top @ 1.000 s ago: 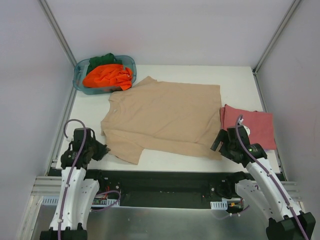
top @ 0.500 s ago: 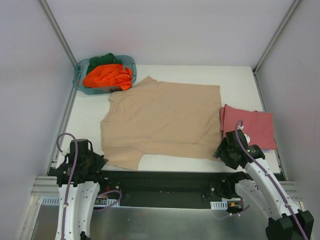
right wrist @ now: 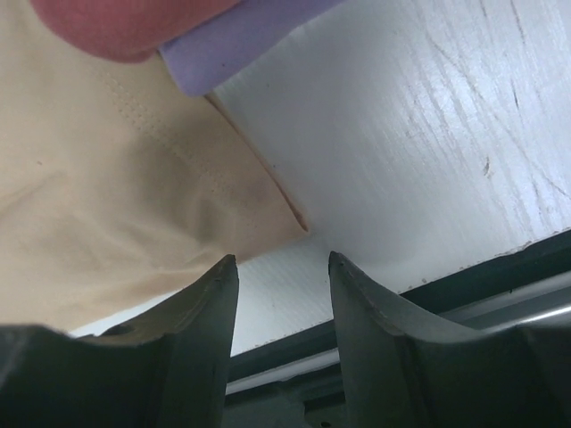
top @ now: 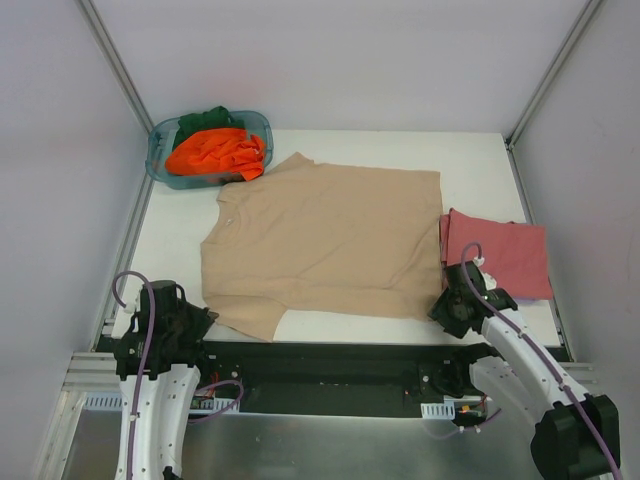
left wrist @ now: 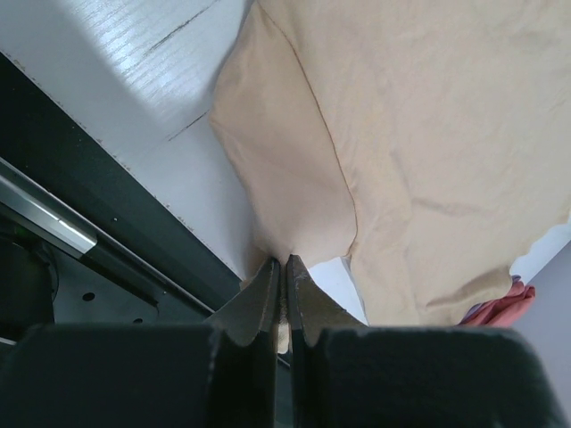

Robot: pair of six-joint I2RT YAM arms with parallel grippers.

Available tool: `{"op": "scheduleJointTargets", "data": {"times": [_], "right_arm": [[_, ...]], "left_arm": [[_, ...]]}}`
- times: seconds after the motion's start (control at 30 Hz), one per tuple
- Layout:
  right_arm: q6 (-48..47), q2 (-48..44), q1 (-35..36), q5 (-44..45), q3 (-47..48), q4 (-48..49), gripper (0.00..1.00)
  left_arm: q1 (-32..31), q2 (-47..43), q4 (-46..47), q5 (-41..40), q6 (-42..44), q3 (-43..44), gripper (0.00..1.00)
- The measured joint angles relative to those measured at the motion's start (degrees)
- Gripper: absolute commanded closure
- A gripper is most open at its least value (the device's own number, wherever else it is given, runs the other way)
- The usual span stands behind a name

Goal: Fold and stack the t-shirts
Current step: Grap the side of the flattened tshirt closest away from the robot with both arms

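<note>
Now, tan t-shirt sleeve [left wrist: 285, 169], between left fingers [left wrist: 259, 308]

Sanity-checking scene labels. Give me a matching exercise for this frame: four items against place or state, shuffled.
Items:
1. tan shirt
2. red shirt
3. orange shirt
4. right gripper

Place or state:
A. in the tub
B. spread flat, centre
C. open, empty
D. folded, far right

Pairs: 1-B, 2-D, 3-A, 4-C
</note>
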Motion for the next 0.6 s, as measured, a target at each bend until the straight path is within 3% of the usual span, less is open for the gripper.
{"op": "scheduleJointTargets", "data": {"times": [0.23, 0.5, 0.6], "right_arm": [[1.0, 1.4, 0.0, 1.6, -0.9, 2.8, 0.54], [0.3, 6.1, -0.4, 3.1, 0.0, 8.2, 0.97], [-0.2, 5.2, -0.4, 2.6, 0.0, 7.7, 0.99]], "left_arm": [[0.0, 0.4, 0.9, 0.0, -0.1, -0.5, 1.0], [0.0, 0.5, 1.0, 0.0, -0.1, -0.6, 1.0], [0.0, 0.5, 1.0, 0.0, -0.1, -0.6, 1.0]]}}
